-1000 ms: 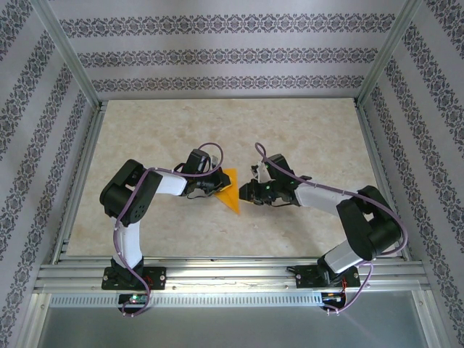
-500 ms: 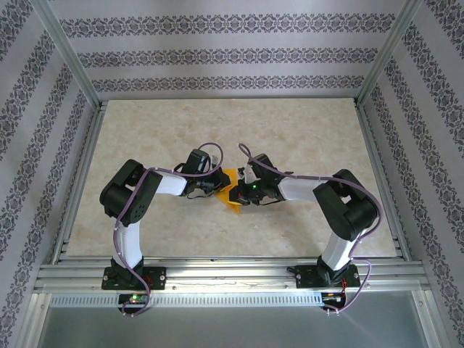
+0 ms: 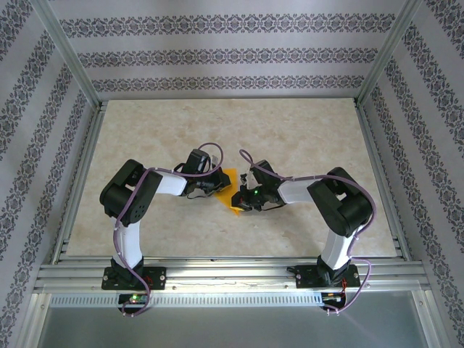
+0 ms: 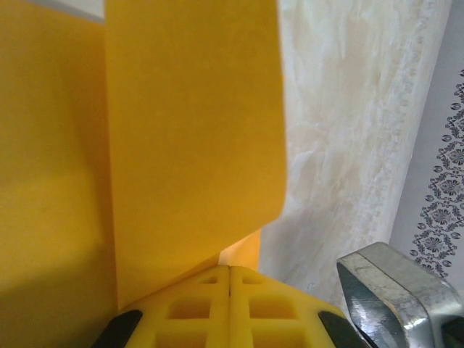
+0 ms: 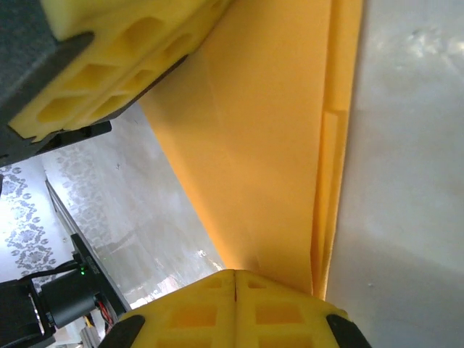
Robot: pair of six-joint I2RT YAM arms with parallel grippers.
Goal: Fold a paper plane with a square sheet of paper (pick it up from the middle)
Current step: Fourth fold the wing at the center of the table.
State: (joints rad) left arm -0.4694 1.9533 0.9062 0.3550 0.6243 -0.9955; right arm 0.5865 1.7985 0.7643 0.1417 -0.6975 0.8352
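The orange-yellow sheet of paper, folded into a pointed wedge like a paper plane, lies at the table's middle between both grippers. My left gripper is shut at its left side. In the left wrist view a flap of the paper stands up just past the closed left gripper. My right gripper is shut with its tips on the paper's right edge. In the right wrist view, layered folds of the paper run out from under the closed right gripper, and the left gripper's pads sit over its far end.
The beige marbled table is bounded by aluminium rails at the front and patterned walls on the other sides. Both forearms converge at the centre, close to each other.
The right arm swung left from beside the paper onto its right edge and its jaws shut. The left arm and gripper stayed put. More of the paper is covered now.
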